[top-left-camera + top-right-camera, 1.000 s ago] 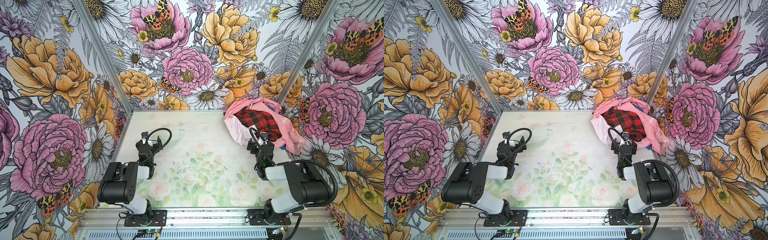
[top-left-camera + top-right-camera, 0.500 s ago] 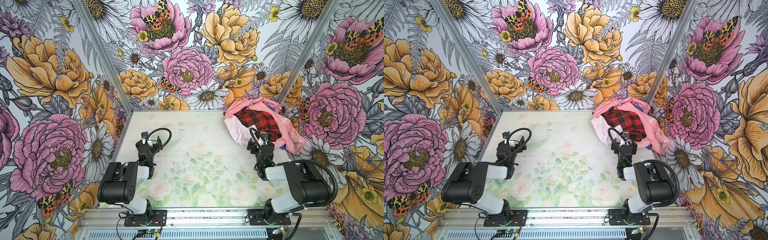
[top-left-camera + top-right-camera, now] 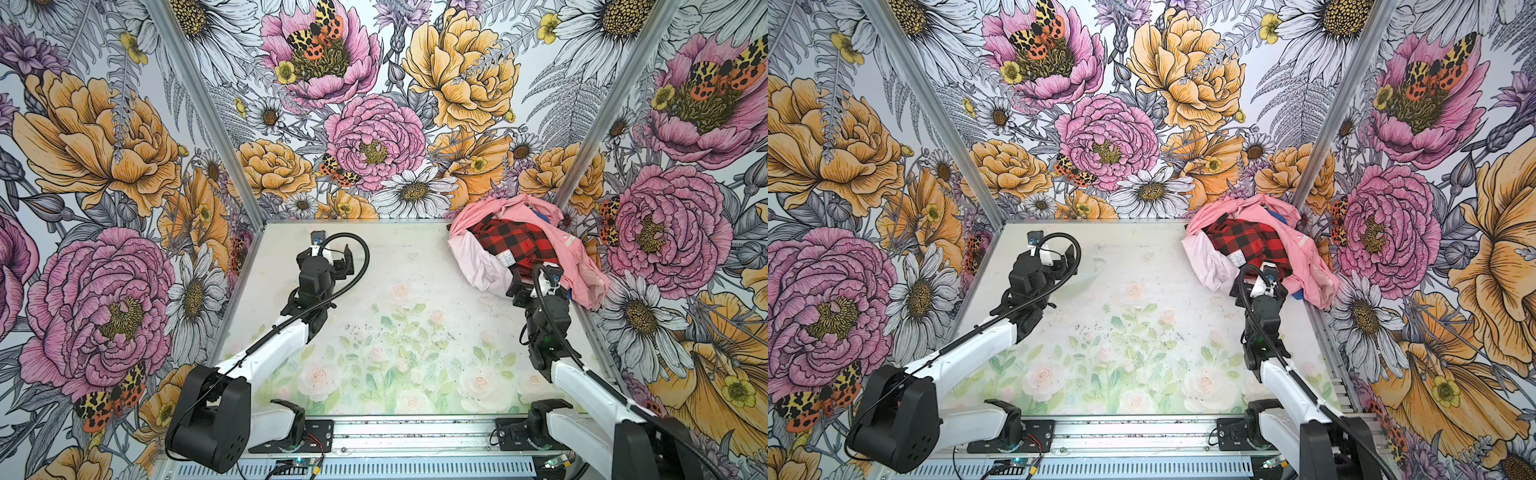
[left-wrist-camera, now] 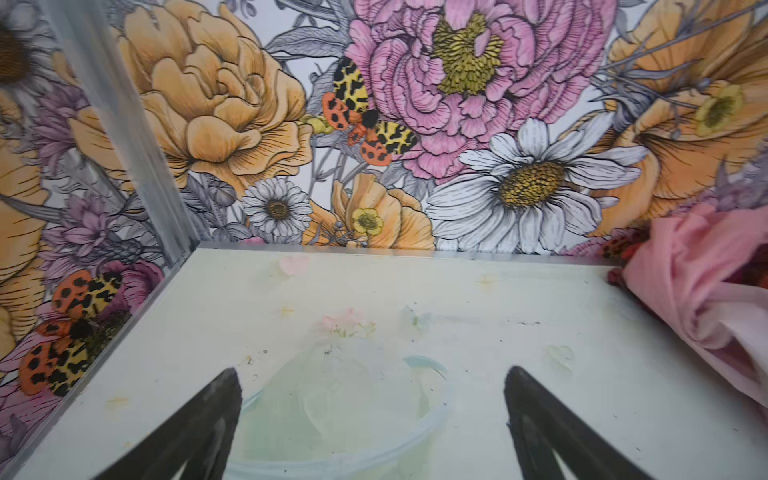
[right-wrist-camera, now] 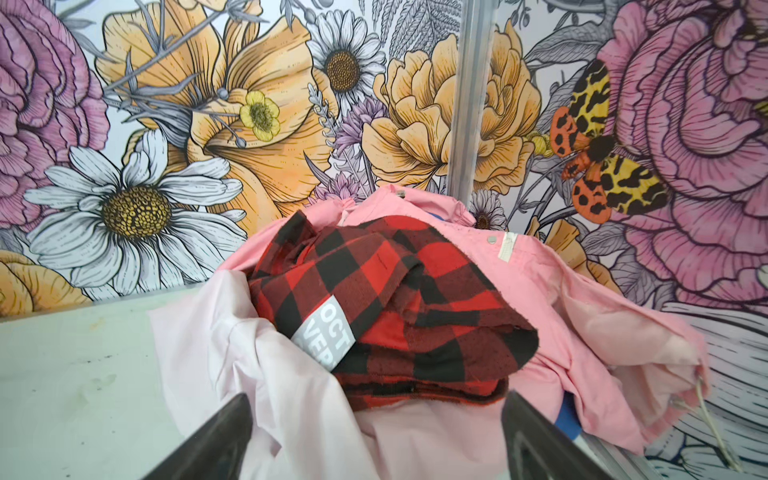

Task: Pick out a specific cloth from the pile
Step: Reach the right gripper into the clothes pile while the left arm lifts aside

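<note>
Right jaws: spread wide with nothing gripped. The right gripper [image 5: 376,399] hangs over the near fringe of the pile [image 3: 478,266].
Between the right fingers: a fold of the pale pink garment [image 5: 257,374]. Whether the fingers [image 5: 216,436] touch it cannot be told.
Just beyond: the plaid cloth [image 5: 415,311], red and black, lies folded on top of the pile. A grey tag [image 5: 328,336] with white letters is on its near side.
Around the plaid: the salmon garment [image 5: 582,311] wraps the far and right sides. It has snap buttons along one hem and trails toward the bench's right edge.
Cloth: the cloth [image 5: 567,415] is blue and mostly buried. One sliver shows under the salmon garment at the pile's near right side, by the bench's right edge. Another peeps out at the pile's far side.
Pile: sits in the far right corner of the bench [image 3: 415,266].
Left jaws: spread wide and empty. The left gripper [image 4: 372,374] is over bare bench.
Left gripper, place: in the far half, near the left edge and well apart from the pile.
Bench top: pale, with a faded rose print and dark specks.
Walls: a bold flower-and-moth print on three sides.
</note>
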### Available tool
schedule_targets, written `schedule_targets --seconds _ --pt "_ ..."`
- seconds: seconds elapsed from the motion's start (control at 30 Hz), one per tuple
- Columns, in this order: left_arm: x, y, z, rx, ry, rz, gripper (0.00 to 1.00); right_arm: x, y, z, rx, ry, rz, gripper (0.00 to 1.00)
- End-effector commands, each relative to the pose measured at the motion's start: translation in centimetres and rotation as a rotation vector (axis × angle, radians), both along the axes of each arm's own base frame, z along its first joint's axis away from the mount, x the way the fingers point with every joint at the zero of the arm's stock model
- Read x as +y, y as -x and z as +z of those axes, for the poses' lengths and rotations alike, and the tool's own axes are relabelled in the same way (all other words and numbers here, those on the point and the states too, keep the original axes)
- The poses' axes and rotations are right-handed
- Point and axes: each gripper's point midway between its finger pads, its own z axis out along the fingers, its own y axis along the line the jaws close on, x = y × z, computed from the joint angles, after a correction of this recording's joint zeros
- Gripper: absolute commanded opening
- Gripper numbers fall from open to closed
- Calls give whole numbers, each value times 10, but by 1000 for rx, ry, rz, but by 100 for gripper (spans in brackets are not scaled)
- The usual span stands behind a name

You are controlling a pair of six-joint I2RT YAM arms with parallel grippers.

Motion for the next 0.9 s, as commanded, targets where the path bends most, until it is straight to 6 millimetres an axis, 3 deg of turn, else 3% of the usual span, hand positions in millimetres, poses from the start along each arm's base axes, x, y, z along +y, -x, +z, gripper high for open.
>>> schedule_targets --seconds 0.0,0.13,0.23,0.33,0.5,0.67,0.87 --pt "-54 17 -4 142 -48 -191 99 -6 30 -33 195 -89 -51 94" --pt "-122 38 36 152 -101 -450 99 -42 61 -14 275 -188 -251 100" --pt "-161 50 56 175 -146 -614 99 -52 50 -4 353 -328 -237 99" --pt "-188 61 64 196 -194 -730 99 -68 36 -10 447 -441 -232 91" --pt "-201 81 57 241 -170 -839 99 -101 53 -39 496 -596 -275 90" --pt "-207 96 36 237 -177 -908 99 -84 71 -96 682 -716 -204 74" --pt "-201 84 27 264 -93 -879 99 -60 65 -118 790 -713 -111 70"
